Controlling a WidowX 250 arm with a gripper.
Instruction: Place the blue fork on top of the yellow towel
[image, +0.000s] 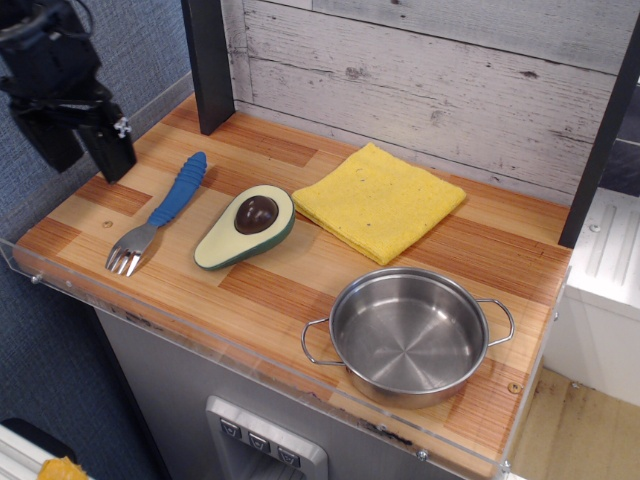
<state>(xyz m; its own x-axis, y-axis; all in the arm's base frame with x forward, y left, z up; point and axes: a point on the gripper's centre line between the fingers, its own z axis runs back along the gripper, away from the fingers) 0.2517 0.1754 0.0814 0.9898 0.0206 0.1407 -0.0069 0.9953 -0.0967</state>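
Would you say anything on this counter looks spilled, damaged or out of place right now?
Nothing stands out. The blue fork, avocado half, yellow towel and empty pot all lie tidy and intact on the wooden counter.

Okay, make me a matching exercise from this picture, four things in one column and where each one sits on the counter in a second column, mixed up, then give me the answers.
Things:
1. blue fork
2. avocado half
3. yellow towel
4. steel pot

Places:
A. at the back, near the plank wall
B. near the front edge, right of centre
C. far left, tines toward the front edge
D. between the fork and the towel

Pairs: 1-C, 2-D, 3-A, 4-B
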